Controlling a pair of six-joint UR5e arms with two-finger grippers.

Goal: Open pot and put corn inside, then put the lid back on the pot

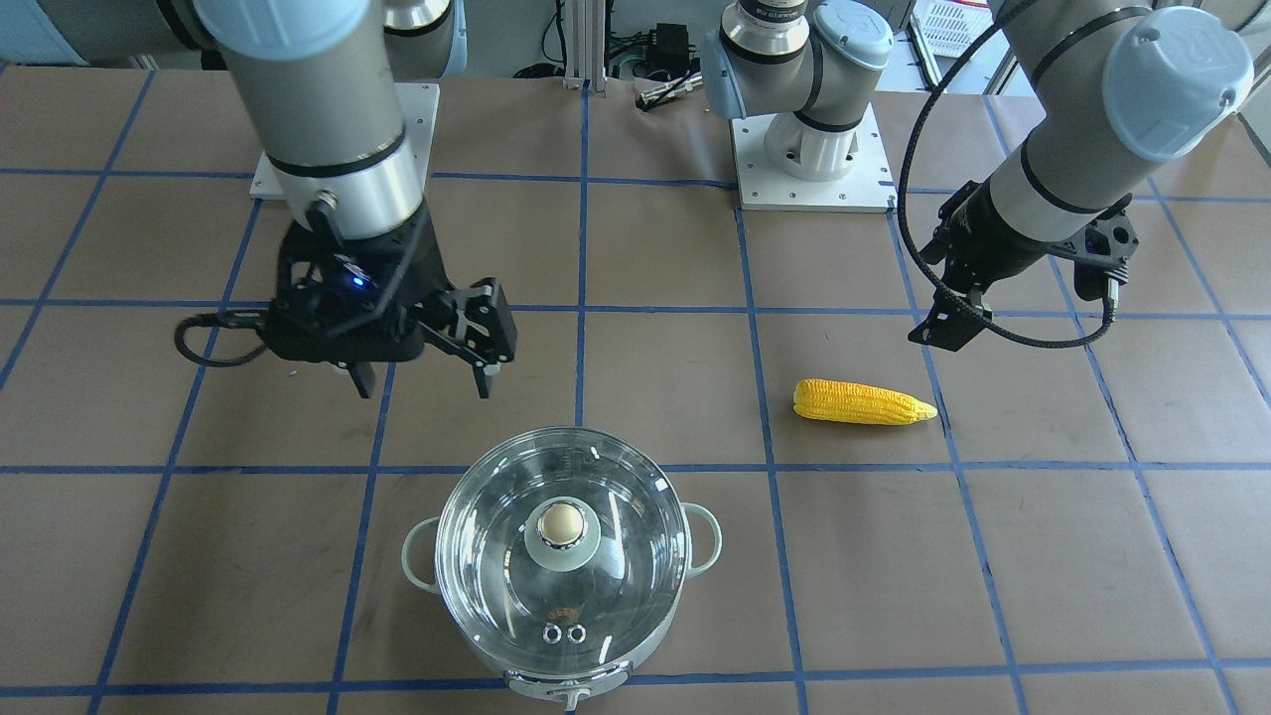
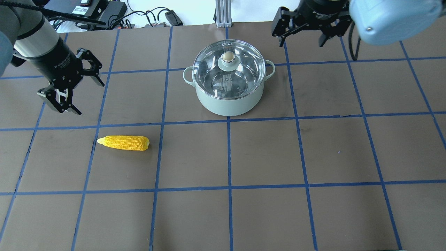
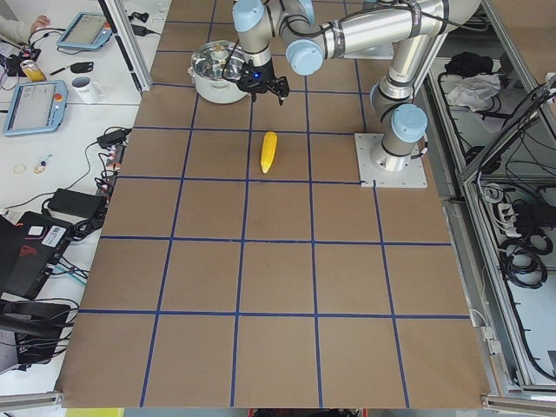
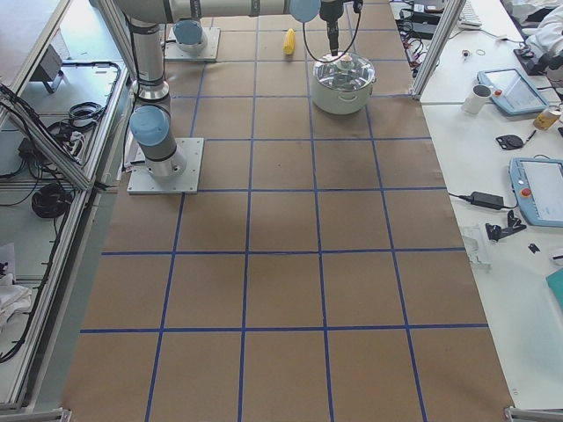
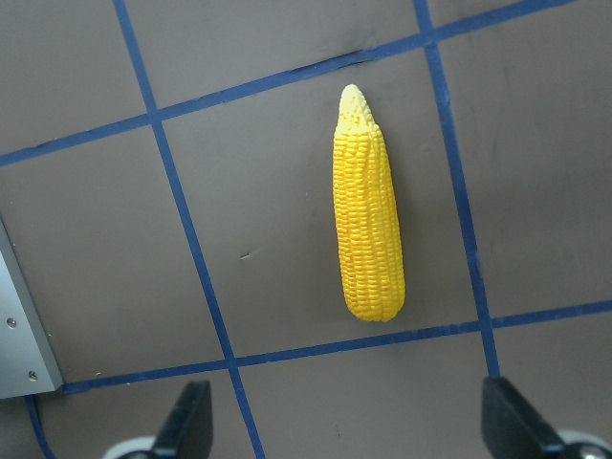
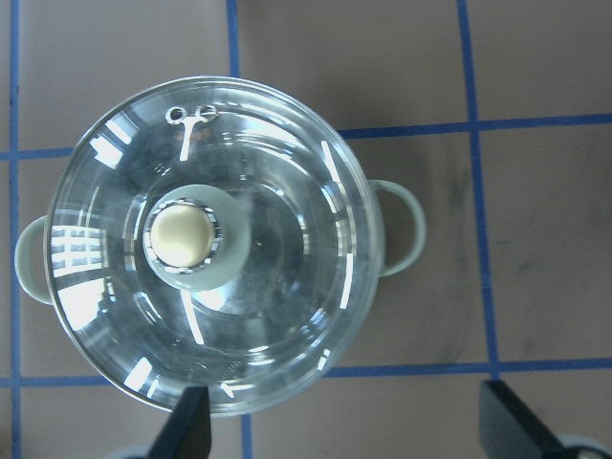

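The counter (image 2: 264, 209) carries the pot (image 2: 228, 103), with the lid (image 2: 228, 69) seated on its rim. My right end effector (image 2: 300, 44) hangs above the pot, fingers spread wide, holding nothing and clear of the lid. My left end effector (image 2: 91, 99) hovers well to the pot's left, equally wide and empty. The corn (image 2: 123, 143) lies flat, well apart from the pot on my left side.

The left claw (image 2: 90, 98) hangs in the air with its jaws spread wide and nothing between them, pointing almost straight down on the left arm (image 2: 33, 43). The right claw (image 2: 300, 43) points almost straight down from the right arm (image 1: 318, 89), its jaws equally wide apart and empty.
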